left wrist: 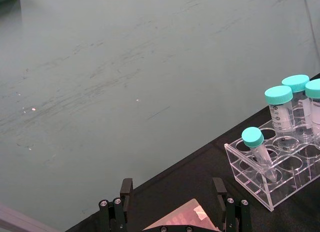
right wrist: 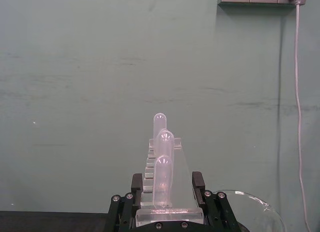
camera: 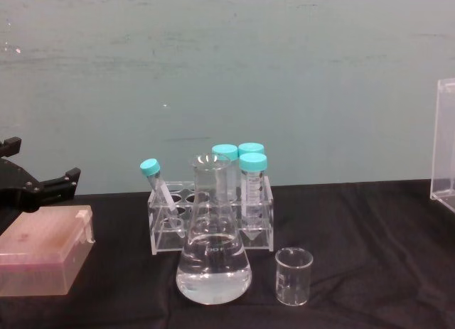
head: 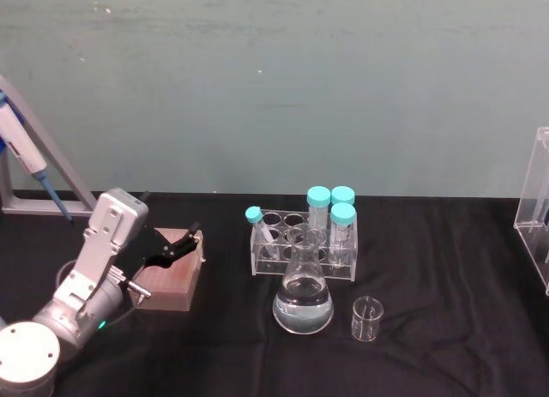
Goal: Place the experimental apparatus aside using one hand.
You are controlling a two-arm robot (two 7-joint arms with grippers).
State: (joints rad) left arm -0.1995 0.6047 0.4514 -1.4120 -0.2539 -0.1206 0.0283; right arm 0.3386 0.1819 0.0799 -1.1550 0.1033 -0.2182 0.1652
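Carefully keep the acrylic stand [right wrist: 164,142] upright, seemingly clamped in the right gripper [right wrist: 168,183]; set it down flat. Leave left gripper [head: 190,241] open over pink box [head: 167,285].

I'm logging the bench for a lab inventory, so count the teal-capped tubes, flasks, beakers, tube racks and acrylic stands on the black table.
Teal-capped tubes: 4
Conical flask: 1
Beaker: 1
Tube rack: 1
Acrylic stand: 1
Total: 8
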